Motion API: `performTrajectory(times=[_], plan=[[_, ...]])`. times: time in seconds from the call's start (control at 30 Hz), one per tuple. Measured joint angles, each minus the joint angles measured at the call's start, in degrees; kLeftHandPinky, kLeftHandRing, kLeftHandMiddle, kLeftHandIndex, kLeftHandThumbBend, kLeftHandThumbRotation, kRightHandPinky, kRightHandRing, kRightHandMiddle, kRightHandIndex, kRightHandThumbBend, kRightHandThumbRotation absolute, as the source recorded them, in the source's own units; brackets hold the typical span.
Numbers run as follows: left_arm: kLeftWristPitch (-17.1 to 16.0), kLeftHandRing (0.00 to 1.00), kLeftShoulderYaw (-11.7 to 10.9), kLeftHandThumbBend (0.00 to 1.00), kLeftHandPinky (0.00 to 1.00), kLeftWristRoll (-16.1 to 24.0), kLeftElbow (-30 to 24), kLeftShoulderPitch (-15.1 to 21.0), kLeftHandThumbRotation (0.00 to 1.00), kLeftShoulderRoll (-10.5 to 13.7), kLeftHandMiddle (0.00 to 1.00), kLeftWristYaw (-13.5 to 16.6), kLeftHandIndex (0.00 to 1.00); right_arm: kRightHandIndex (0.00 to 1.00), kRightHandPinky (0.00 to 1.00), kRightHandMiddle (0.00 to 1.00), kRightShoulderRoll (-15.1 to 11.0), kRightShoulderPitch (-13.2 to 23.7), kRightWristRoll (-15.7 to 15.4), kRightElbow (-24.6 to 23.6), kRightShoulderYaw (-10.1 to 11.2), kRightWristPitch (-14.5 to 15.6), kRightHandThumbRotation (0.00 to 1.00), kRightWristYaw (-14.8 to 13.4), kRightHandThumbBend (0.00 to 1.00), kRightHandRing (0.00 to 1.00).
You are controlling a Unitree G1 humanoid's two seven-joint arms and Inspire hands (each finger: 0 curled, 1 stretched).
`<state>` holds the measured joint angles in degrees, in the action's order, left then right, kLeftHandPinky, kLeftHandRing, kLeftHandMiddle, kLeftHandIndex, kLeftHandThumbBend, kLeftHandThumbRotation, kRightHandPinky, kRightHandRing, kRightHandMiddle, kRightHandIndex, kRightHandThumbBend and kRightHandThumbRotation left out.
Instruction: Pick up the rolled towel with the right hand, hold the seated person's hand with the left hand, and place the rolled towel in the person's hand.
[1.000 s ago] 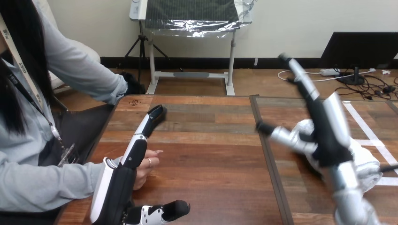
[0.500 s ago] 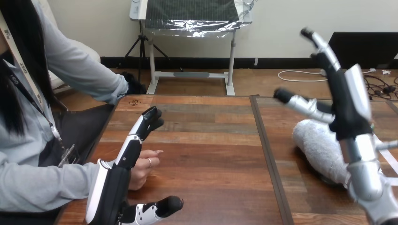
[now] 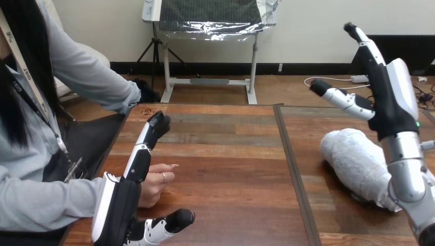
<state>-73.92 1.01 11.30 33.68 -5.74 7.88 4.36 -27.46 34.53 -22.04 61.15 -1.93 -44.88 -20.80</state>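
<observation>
A white rolled towel [image 3: 355, 161] lies on the table at the right, partly behind my right forearm. Above it my right hand [image 3: 386, 97] is raised and open, fingers straight up and thumb pointing left, clear of the towel. At the left the person's hand [image 3: 155, 180] rests on the table's near left part with fingers loosely curled. My left hand [image 3: 123, 205] stands open just to its left and over it, straight fingers reaching away over the table, thumb out below toward the right. I cannot tell whether it touches the person's hand.
A seam [image 3: 291, 169] runs front to back between two wooden tabletops. The person sits at the left edge, one sleeve [image 3: 46, 202] along the near left corner. Bare wood lies between the two hands.
My right hand has moved level to the right, away from the towel, which now lies uncovered. My left hand has shifted slightly left, and its fingers have stayed straight.
</observation>
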Motion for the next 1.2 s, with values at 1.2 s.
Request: performTrajectory(times=[1.2], plan=[[1.8,0.95,0.5,1.0,0.88,-1.1,-2.6,-1.3,0.74,0.0,0.96,-1.9,0.98,0.94,0.83,0.95,-1.6,8.9,-1.2,13.6,-1.1,28.2,0.57,9.0,1.0,0.98]])
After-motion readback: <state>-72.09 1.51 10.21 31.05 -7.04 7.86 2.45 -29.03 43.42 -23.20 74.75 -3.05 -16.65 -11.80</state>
